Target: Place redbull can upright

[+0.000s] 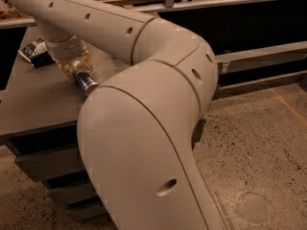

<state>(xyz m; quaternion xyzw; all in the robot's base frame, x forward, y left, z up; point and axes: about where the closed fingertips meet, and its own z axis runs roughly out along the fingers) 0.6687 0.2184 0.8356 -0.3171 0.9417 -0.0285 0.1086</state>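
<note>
The redbull can (87, 83) lies tilted on the grey table (33, 109). Only its lower blue-and-silver part and silver end show; the rest is hidden by my gripper. My gripper (74, 66) comes down from the arm's wrist at the table's middle left and is closing around the can's upper part, with the can's end pointing toward the table's front right. My large beige arm (144, 128) fills the middle of the view and hides the table's right side.
A dark and white snack bag (36, 52) lies at the table's far left, just behind the gripper. Drawers (43, 162) sit under the tabletop. A dark shelf with rails (259, 37) runs along the back right. Speckled floor (259, 152) lies to the right.
</note>
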